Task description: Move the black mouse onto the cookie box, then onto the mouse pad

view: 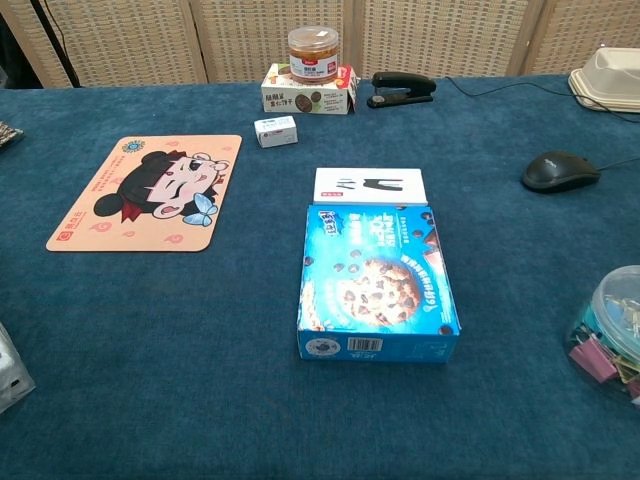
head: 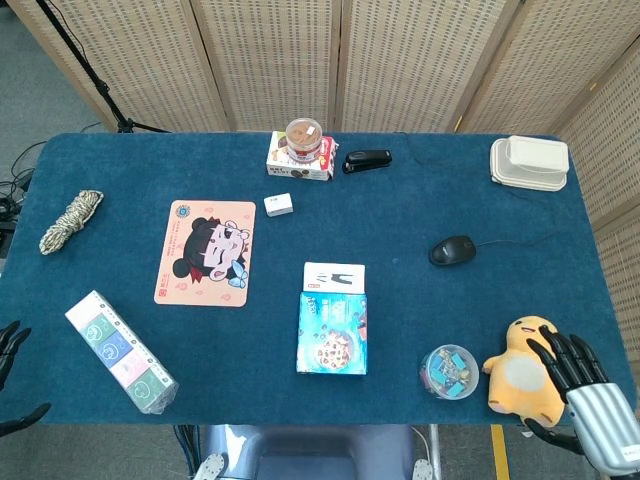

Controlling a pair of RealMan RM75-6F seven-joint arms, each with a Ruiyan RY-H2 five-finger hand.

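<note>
Black mouse (head: 452, 250) sits toward table's right edge, long axis roughly left-right, untouched; right hand (head: 577, 372) nearer, at near right corner, fingers apart, empty; left hand (head: 10, 350) barely visible, state unclear.

My right hand (head: 578, 372) has thin black fingers and a shiny silver ribbed wrist; my left hand (head: 10, 350) shows only black fingers at the edge
</note>
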